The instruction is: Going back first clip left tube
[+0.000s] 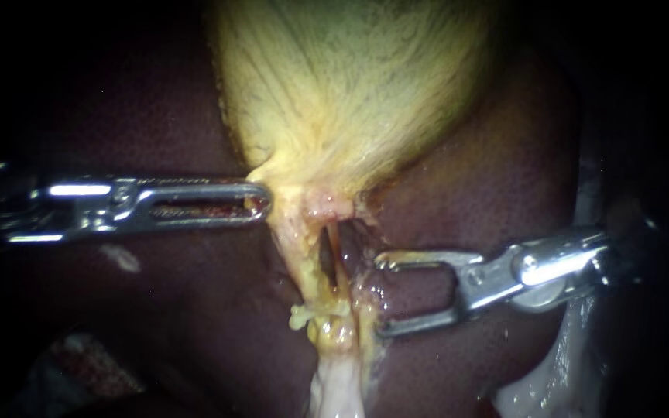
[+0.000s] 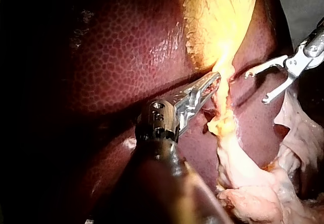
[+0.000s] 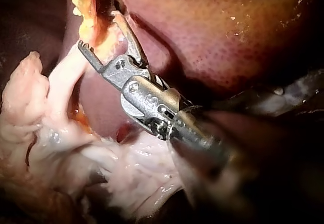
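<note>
The jaws of our right instrument stood apart and empty beside the left tube, which ran down from the neck of the gallbladder, where our left instrument was clamped. We judged the tube soft, slick and easily torn, best taken lightly across its middle.

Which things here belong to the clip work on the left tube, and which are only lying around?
In the job:
right instrument
left instrument
left tube
gallbladder

Only lying around:
liver
pale loose tissue
</note>
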### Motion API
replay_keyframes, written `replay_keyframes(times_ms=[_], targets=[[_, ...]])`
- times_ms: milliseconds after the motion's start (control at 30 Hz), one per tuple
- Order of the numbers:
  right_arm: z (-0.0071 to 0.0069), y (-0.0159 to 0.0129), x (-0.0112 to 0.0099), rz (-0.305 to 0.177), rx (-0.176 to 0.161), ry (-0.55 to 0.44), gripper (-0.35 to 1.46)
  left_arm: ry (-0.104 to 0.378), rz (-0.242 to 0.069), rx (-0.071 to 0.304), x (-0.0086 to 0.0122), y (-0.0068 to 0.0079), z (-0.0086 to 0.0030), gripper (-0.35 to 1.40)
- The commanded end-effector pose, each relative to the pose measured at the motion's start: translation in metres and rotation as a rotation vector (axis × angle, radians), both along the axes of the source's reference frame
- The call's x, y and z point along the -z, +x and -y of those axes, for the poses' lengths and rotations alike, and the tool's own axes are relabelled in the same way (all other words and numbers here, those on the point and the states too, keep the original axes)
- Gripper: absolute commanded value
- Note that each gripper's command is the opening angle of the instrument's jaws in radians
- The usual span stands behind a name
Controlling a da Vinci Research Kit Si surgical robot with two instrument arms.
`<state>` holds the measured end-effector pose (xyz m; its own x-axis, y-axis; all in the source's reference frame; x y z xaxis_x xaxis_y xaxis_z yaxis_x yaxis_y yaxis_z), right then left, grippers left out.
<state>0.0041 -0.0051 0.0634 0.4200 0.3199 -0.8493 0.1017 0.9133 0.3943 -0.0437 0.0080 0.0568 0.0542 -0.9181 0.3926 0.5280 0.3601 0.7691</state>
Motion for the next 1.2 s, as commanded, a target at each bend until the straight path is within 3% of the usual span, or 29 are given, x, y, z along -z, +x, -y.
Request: replay_keyframes(times_ms=[33, 267, 433, 667, 933, 1200], targets=[[-0.0002, -0.0003, 0.0002, -0.001, -0.001, -0.009, 0.6, 0.0, 0.0, 0.0, 0.0, 0.0, 0.0, -0.3], [-0.0007, -0.0018, 0.0015, 0.013, -0.019, -0.053, 0.6, -0.001, 0.0, 0.0, -0.0002, 0.0, 0.0, -0.3], [-0.0007, -0.0024, 0.0026, -0.02, 0.021, -0.044, 0.6, -0.002, -0.001, 0.0, -0.0005, -0.0001, 0.0001, -0.3], [-0.0003, -0.0022, 0.0034, -0.04, 0.035, -0.047, 0.6, -0.009, 0.001, 0.001, -0.0021, -0.0006, 0.0003, -0.3], [-0.0003, -0.0026, 0.0033, -0.042, 0.039, -0.052, 0.6, -0.005, -0.018, -0.022, -0.0054, -0.0021, 0.0003, -0.3], [-0.0003, -0.0026, 0.0033, -0.044, 0.041, -0.058, 0.6, -0.001, -0.022, -0.039, -0.0073, -0.0042, 0.0004, -0.3]])
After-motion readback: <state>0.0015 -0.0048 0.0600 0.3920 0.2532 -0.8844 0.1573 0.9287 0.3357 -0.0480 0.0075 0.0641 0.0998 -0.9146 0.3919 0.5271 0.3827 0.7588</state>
